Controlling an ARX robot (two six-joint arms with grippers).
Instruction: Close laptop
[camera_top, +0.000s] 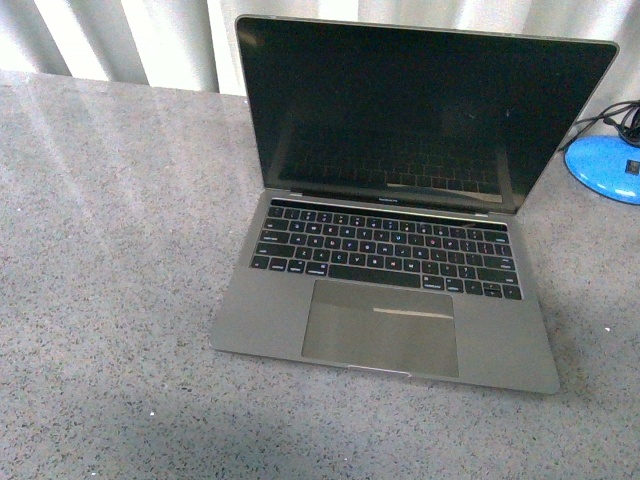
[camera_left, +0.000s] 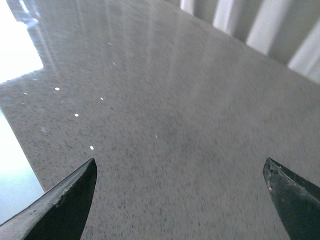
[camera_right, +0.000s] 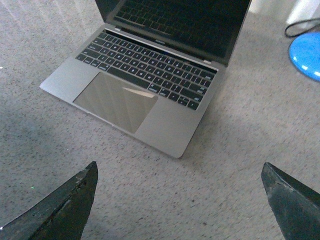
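Zero progress in the front view: the laptop (camera_top: 400, 260) is sitting fully open right of centre on the grey table (camera_top: 110, 300), its screen standing up on the far side, a blue disc (camera_top: 605, 165) lying near its far right, and no arm showing. In the left wrist view the left gripper (camera_left: 180, 162) is hovering over bare table, jaws spread wide and empty, with no laptop in frame. In the right wrist view the right gripper (camera_right: 179, 166) is hovering on the near side of the laptop, clear of it, jaws spread and empty, so I'm judging the whole lid push as not yet begun.
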